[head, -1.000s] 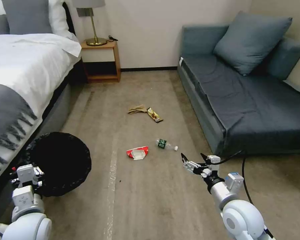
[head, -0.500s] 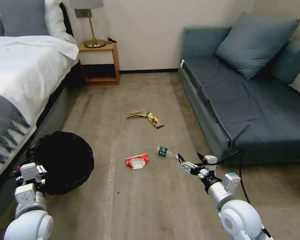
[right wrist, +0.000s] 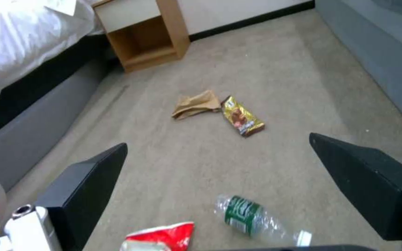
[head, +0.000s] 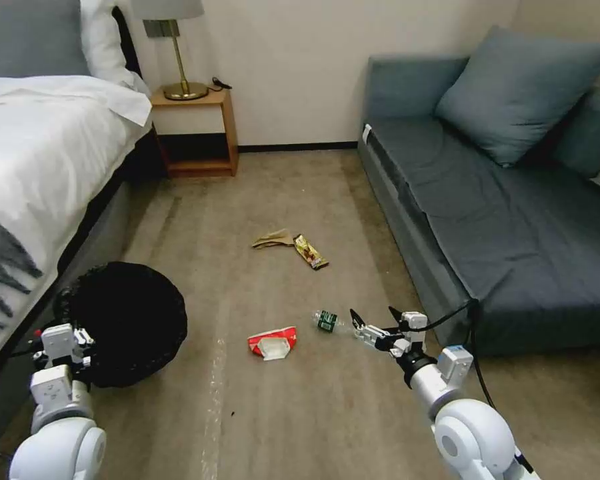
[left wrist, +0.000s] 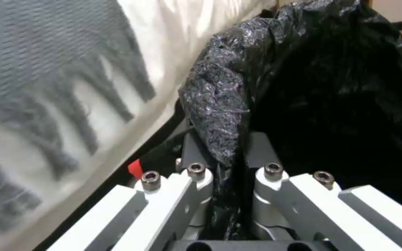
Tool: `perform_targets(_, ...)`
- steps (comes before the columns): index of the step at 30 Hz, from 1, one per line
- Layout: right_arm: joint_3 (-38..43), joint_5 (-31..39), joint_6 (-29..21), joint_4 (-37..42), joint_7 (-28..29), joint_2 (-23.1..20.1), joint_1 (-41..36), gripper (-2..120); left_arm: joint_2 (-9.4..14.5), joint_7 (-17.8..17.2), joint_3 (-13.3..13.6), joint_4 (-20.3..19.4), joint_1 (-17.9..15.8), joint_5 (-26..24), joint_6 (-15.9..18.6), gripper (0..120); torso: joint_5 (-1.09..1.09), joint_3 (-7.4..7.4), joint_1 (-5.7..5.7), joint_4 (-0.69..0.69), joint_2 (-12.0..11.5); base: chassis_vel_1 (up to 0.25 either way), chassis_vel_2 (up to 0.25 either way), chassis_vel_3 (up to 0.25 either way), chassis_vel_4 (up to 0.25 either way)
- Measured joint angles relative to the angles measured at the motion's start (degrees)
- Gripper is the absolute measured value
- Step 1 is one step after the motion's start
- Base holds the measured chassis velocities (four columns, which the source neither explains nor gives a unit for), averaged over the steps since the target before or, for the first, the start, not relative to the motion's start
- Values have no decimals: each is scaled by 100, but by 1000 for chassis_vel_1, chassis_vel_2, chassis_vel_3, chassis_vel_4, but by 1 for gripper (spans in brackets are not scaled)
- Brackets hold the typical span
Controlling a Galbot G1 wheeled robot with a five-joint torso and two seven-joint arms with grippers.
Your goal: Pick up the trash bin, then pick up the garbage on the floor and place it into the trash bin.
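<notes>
- The left gripper (left wrist: 226,153) pinches the rim of the black trash bin (head: 123,320), beside the bed (head: 40,153).
- The right gripper (head: 373,320) is spread wide, just over the bottle (right wrist: 252,218).
- The red wrapper (head: 271,343) lies near the bottle.
- The tan paper (right wrist: 196,104) touches the gold wrapper (right wrist: 242,116), farther off.

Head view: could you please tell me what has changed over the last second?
The camera has moved forward, so the whole scene shifts. The right pincer, open, has closed in on the clear bottle, its tips now beside the cap end. The left pincer stays shut on the trash bin rim. The litter lies unmoved on the carpet.
</notes>
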Motion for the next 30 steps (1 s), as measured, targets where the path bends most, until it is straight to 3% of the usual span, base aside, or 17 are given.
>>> perform_targets(30,-187,-141,-5,-182,-51,16,119,100,-6,24,-42,40,37,-47,-69,7,0,0,0,0,0,-58,58,55,-58)
